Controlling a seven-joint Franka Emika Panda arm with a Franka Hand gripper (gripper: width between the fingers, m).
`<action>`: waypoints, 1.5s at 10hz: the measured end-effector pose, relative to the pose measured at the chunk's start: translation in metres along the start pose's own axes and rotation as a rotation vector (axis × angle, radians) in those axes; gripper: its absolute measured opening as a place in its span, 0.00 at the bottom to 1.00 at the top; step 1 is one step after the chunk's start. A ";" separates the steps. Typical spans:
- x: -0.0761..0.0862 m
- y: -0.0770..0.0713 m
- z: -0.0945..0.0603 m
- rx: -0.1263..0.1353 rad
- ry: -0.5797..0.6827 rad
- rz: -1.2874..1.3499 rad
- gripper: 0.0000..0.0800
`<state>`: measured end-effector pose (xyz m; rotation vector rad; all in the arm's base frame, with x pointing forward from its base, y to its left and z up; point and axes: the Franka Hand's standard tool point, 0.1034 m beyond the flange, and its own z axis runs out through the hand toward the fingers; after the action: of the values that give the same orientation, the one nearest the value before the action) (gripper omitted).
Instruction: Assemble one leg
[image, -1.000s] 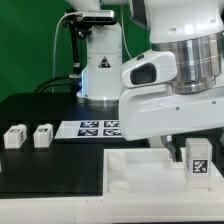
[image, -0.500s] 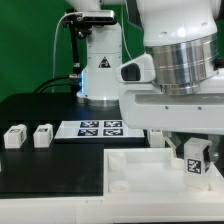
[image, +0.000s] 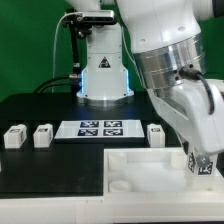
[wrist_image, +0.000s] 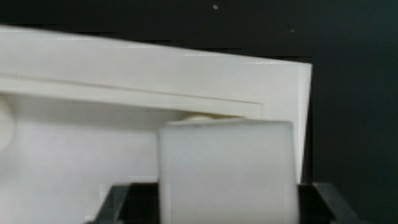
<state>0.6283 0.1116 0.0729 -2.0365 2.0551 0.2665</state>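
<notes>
Because it must seat in a corner socket, the fingers (wrist_image: 221, 195) are pinching the leg (image: 203, 165) upright at the tray's (image: 140, 168) four-o'clock corner.

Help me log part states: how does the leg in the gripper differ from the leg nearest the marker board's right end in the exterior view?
The held leg is clamped in the gripper over the white tray-like part; the loose leg rests free on the black table. The held leg shows its tag; the loose leg's tag is visible on its top. Both are small white blocks.
</notes>
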 end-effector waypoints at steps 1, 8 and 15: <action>0.001 0.000 0.000 -0.001 0.000 -0.033 0.38; -0.002 0.002 0.001 -0.058 0.018 -0.819 0.81; 0.001 0.001 0.000 -0.115 0.080 -1.286 0.57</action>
<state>0.6278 0.1103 0.0724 -2.9397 0.4260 0.0412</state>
